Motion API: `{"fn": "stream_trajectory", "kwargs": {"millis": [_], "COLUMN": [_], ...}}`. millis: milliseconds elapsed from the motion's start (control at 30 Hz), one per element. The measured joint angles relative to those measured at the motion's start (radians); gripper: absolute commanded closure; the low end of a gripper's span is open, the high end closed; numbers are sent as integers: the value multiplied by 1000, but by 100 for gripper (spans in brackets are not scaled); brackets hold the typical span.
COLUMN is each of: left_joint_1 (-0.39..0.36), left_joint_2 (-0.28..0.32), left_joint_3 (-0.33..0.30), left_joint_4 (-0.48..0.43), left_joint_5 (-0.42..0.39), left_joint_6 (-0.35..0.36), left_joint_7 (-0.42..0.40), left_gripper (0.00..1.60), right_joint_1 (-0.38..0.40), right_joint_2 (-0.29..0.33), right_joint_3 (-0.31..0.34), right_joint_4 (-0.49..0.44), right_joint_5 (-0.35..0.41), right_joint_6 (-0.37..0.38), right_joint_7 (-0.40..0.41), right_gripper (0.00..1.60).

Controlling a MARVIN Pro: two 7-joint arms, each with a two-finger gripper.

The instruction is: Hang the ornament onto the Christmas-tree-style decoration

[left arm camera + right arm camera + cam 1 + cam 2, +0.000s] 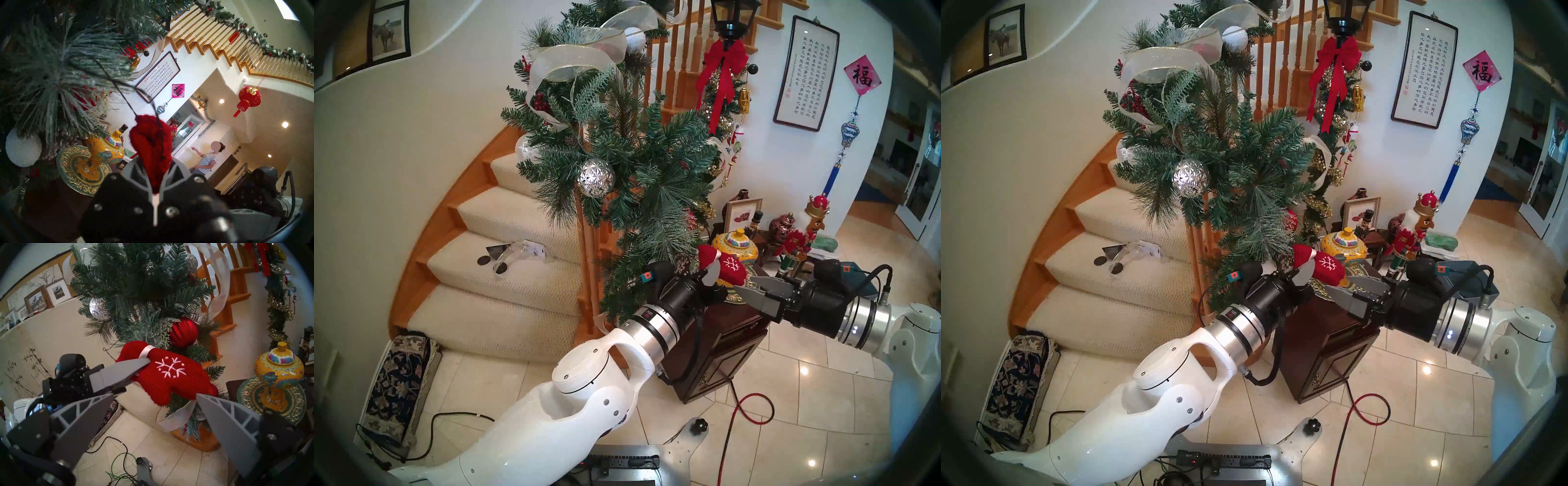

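Note:
The ornament is a red felt mitten (729, 268) (169, 378) with a white snowflake and a white cuff band. It hangs in the air beside the lower tip of the green garland (619, 146) (136, 277). My left gripper (709, 275) (153, 162) is shut on its cuff end. In the left wrist view the mitten (151, 144) rises from between the fingers, and its thin black loop (119, 84) reaches up across the frosted needles (51, 67). My right gripper (745, 285) (154, 395) is open just short of the mitten's other end, gripping nothing.
A dark wooden cabinet (721, 339) stands under the grippers, bearing a yellow jar (736, 246) on a green plate (271, 395). A nutcracker (806, 237) stands behind. A silver ball (596, 177) and a red ball (183, 332) hang in the garland. Wooden balusters and carpeted stairs (504, 271) are left.

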Motion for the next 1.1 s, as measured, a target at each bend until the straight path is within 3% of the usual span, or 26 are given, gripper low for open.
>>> {"fn": "stream_trajectory", "kwargs": {"millis": [233,600,1100], "left_joint_1": [-1,0,-18], "left_joint_2": [36,119,269], "left_joint_3": [7,6,-97], "left_joint_4": [-28,-88,-157], "left_joint_5": [32,100,131], "left_joint_6": [16,74,147], "left_joint_7": [-6,-9,-80], "left_gripper": [160,160,160], "right_joint_1": [-10,2,6], "right_joint_2": [13,44,98], "right_joint_3": [0,-63,-141], "right_joint_4": [39,124,196], "right_joint_5": [-6,-48,-125], "right_joint_6": [0,-10,-21], "right_joint_7": [12,19,33], "right_gripper": [0,0,0]}}
